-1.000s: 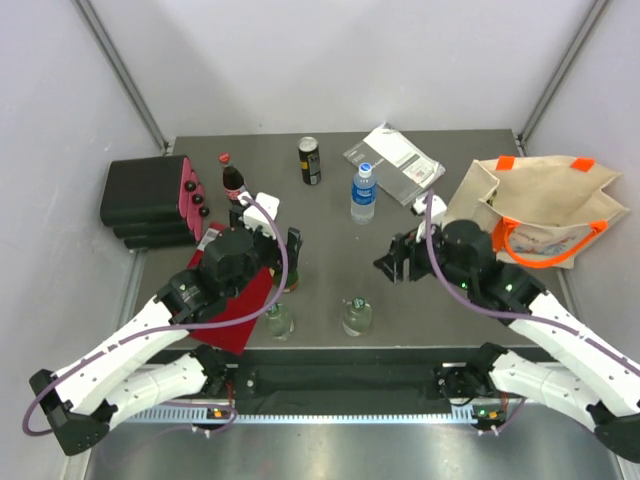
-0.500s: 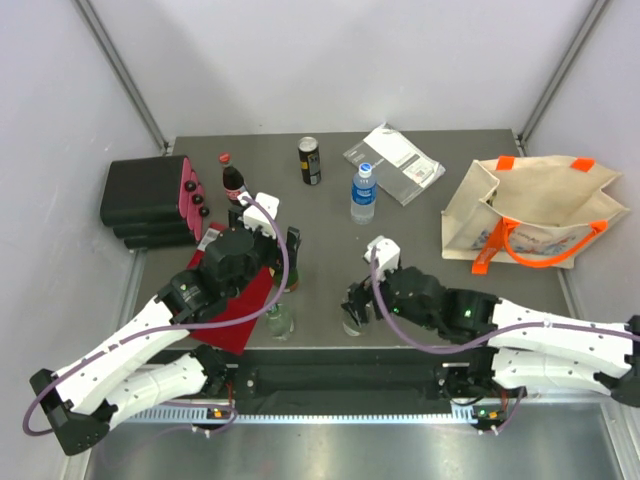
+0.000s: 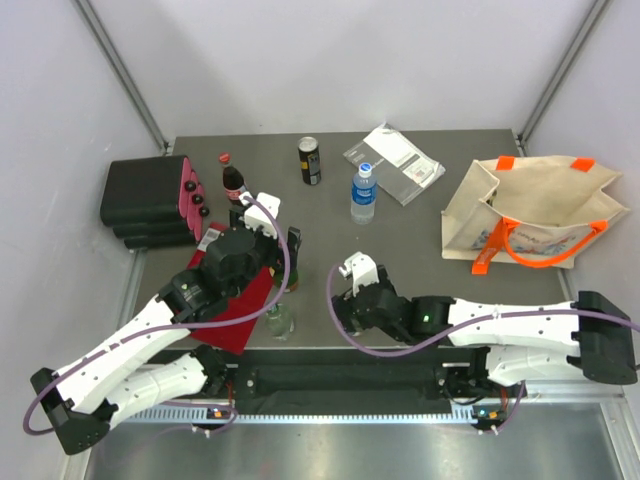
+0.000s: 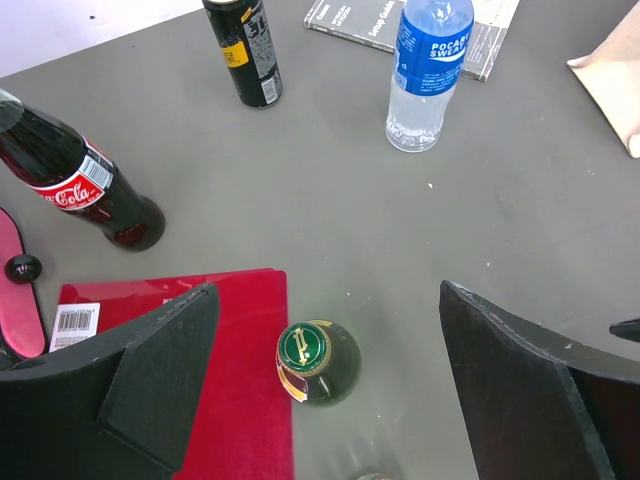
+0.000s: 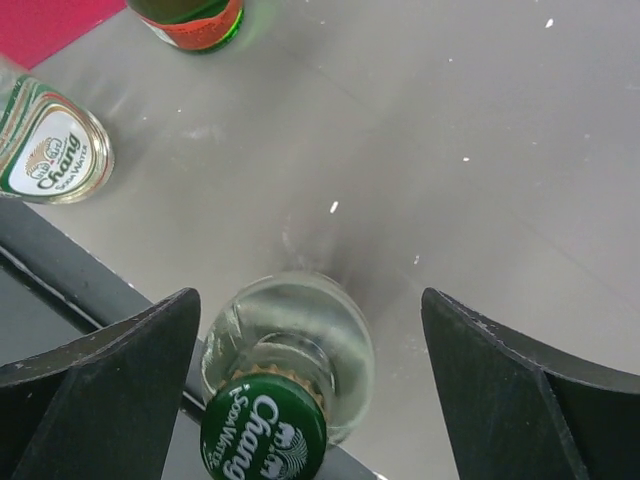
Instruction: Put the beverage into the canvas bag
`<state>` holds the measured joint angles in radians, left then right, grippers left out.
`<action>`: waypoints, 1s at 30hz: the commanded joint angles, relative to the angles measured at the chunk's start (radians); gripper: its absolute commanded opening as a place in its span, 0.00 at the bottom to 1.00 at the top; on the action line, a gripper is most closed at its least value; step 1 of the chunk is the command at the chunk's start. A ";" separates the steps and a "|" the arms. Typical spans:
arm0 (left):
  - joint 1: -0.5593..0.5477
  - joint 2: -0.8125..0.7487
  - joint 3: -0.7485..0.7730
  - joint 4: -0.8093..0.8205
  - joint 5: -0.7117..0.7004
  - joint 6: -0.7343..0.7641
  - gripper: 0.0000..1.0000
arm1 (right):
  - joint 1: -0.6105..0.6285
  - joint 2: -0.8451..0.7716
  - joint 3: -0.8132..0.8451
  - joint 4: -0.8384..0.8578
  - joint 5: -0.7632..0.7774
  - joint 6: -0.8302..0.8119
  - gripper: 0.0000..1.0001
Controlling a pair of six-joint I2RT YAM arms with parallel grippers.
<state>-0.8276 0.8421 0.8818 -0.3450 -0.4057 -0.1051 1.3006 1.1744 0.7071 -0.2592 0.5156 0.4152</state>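
Note:
The beige canvas bag with orange handles stands open at the right of the table; its corner shows in the left wrist view. My right gripper is open and low at the table's near edge. In the right wrist view, this gripper has its jaws on either side of a clear Chang soda water bottle with a green cap, not touching it. My left gripper is open and empty. It hovers above an upright dark green bottle.
A second Chang bottle stands by a red booklet. A Coca-Cola bottle, black can, Pocari Sweat bottle and grey packet are at the back. A black case lies far left.
My right arm has swung left from near the bag and come down around the Chang bottle at the near edge. The left arm has not moved.

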 commanded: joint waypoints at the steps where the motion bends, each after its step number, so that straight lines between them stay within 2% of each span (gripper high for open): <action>1: -0.001 -0.009 0.008 0.040 0.004 0.001 0.95 | 0.025 0.024 -0.014 0.063 -0.019 0.059 0.90; 10: -0.001 -0.006 0.008 0.040 0.004 0.002 0.95 | 0.031 0.054 -0.018 0.038 -0.045 0.100 0.87; 16: -0.001 -0.005 0.008 0.040 0.007 0.002 0.95 | 0.035 0.044 -0.003 0.000 -0.029 0.115 0.54; 17: -0.002 -0.005 0.008 0.041 0.008 0.002 0.95 | 0.035 0.038 0.005 -0.014 -0.020 0.117 0.40; 18: -0.002 -0.005 0.009 0.040 0.010 0.002 0.95 | 0.035 0.034 0.023 -0.034 0.006 0.120 0.33; 19: -0.001 -0.005 0.009 0.040 0.011 0.001 0.95 | 0.035 0.033 0.034 -0.063 0.017 0.119 0.23; 21: -0.001 -0.005 0.009 0.040 0.015 0.001 0.95 | 0.035 0.024 0.064 -0.087 0.058 0.105 0.15; 23: -0.002 -0.005 0.009 0.041 0.015 0.001 0.94 | 0.031 0.013 0.101 -0.112 0.089 0.085 0.01; 30: -0.001 -0.006 0.008 0.041 0.027 -0.001 0.95 | -0.109 -0.036 0.192 -0.135 0.028 -0.024 0.00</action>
<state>-0.8276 0.8425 0.8818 -0.3450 -0.3965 -0.1055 1.2789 1.2182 0.7712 -0.4438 0.5209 0.4694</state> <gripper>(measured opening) 0.946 0.659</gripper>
